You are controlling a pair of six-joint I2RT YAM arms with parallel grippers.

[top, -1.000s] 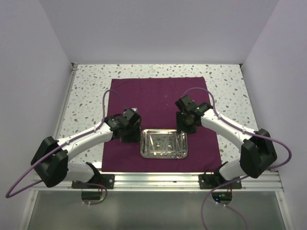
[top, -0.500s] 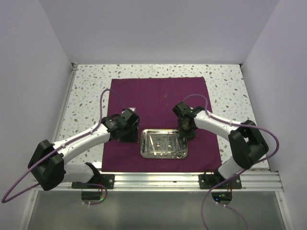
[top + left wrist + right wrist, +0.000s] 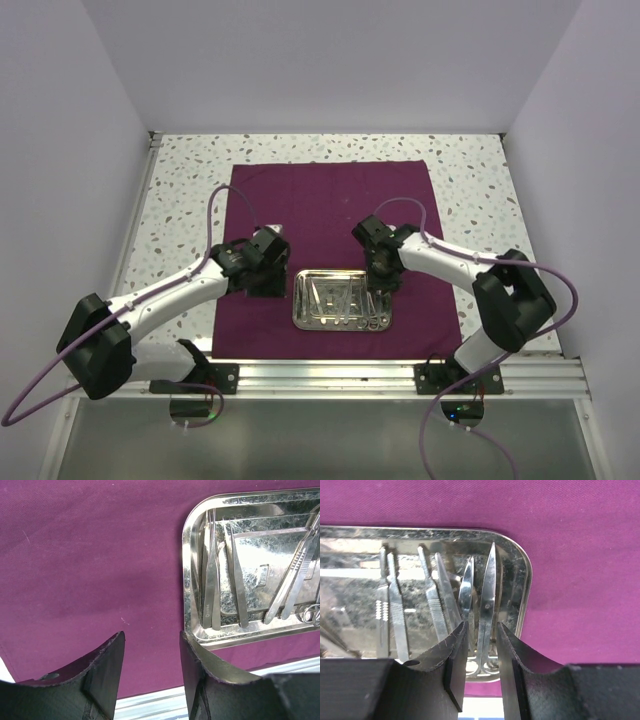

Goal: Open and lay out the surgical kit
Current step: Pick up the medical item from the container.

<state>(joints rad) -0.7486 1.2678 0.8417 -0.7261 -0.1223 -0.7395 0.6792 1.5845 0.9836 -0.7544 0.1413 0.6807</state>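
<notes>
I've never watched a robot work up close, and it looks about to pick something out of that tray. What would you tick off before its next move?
1. Cloth spread flat under everything: ok.
2. Tray sits wholly on the cloth: ok.
3. Right hand is open, with the scissors lined up in the gap between its fingers: ok.
4. Right hand's fingers are clear of neighbouring tools: cannot tell; a knife handle lies close beside one finger.
5. Left hand is open and empty, over bare cloth beside the tray: ok.
6. Tweezers at the tray's other end lie side by side, not tangled: ok.
</notes>
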